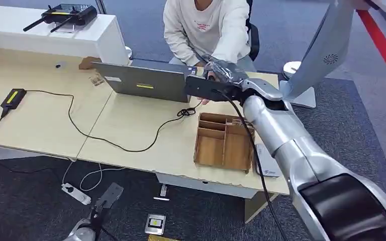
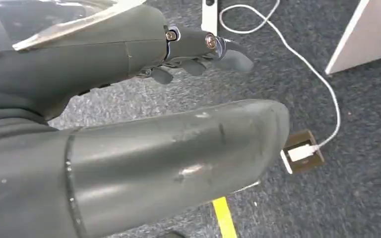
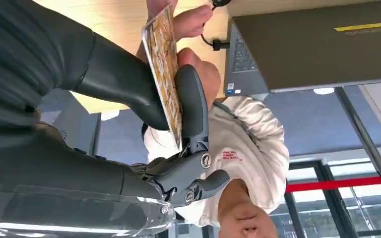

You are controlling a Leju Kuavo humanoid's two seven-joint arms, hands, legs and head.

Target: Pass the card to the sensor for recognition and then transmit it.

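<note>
The left hand (image 2: 198, 49) is hanging low beside the desk over grey carpet, its fingers lying loosely apart and holding nothing; a white cable (image 2: 322, 89) is running across the floor to a small floor socket (image 2: 302, 153). On the desk (image 1: 130, 140), nearest the robot, a wooden organiser tray (image 1: 223, 143) is sitting by the front edge, with a flat grey device (image 1: 267, 163) just beside it. Further in, the right hand (image 3: 178, 124) is reaching over the desk and pinching the card (image 3: 163, 64) between thumb and fingers, the card standing edge-on. A person's hand (image 3: 188, 29) is touching the card's far end. Beside them a grey laptop (image 1: 143, 80) is standing open, a black cable (image 1: 110, 140) trailing across the desk to a black box with a yellow label (image 1: 13, 98). Behind the desk the person in a white sweatshirt (image 1: 206, 25) is sitting
</note>
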